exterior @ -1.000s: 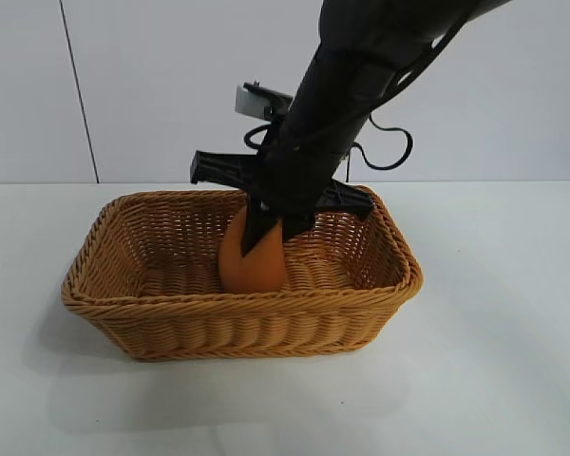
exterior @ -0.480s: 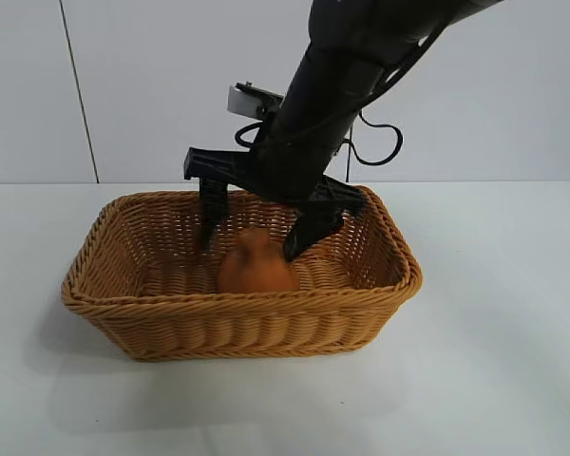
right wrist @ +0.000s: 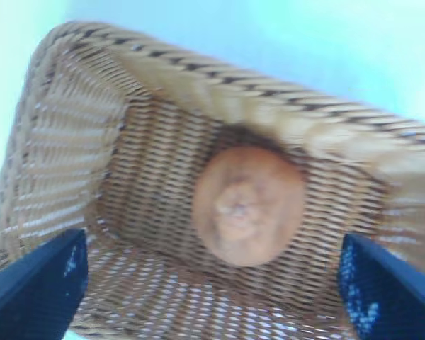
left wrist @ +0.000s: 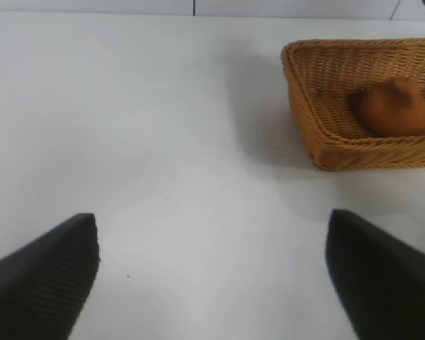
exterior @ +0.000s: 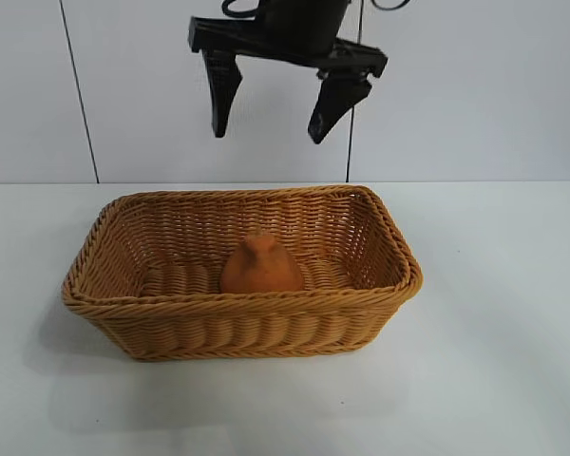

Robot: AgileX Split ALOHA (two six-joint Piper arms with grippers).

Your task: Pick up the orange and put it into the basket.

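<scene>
Orange (exterior: 260,267) sits inside the wicker basket (exterior: 242,326), near its middle, knob pointing up (nothing is touching it). Basket rests on the white worktop (exterior: 494,361), closer to the back edge. Right claw (exterior: 275,112) hangs high above the basket, spread wide and holding nothing. Left claw (left wrist: 212,273) hovers over bare worktop beside the basket, spread wide too.

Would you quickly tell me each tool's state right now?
Left tool: open, holding nothing.
Right tool: open, empty, above the orange in the basket.
</scene>
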